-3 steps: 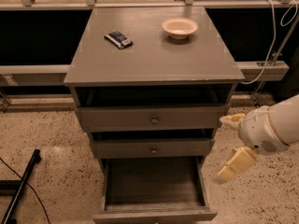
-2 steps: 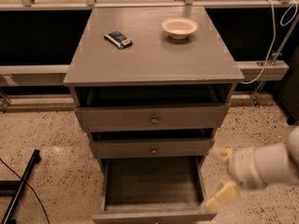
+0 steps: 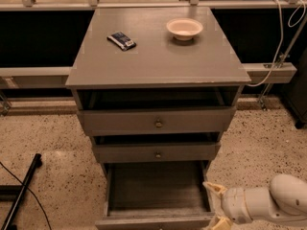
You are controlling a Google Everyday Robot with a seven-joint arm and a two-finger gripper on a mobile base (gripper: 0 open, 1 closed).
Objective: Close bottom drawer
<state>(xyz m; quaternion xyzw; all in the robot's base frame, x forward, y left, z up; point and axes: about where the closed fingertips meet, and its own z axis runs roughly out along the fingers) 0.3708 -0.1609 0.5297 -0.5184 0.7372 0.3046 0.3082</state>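
Speckled floor is running under a grey desk [image 3: 158, 66]. Lower left, a black bar [image 3: 21, 190] is lying on it. Up top: dark packet [image 3: 121, 40], then white bowl [image 3: 184, 28]. Bottom centre, the bottom drawer [image 3: 156, 188] is sitting pulled out. Lower right, the claw [image 3: 217, 206] is hovering, fingers spread, beside the drawer's right front corner. Risk: pushing off-centre there could be skewing and jamming it. Nothing seems to be blocking it.

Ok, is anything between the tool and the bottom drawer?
Nothing. In the camera view the open tool sits at the lower right, close beside the right front corner of the bottom drawer, and no object lies between them.
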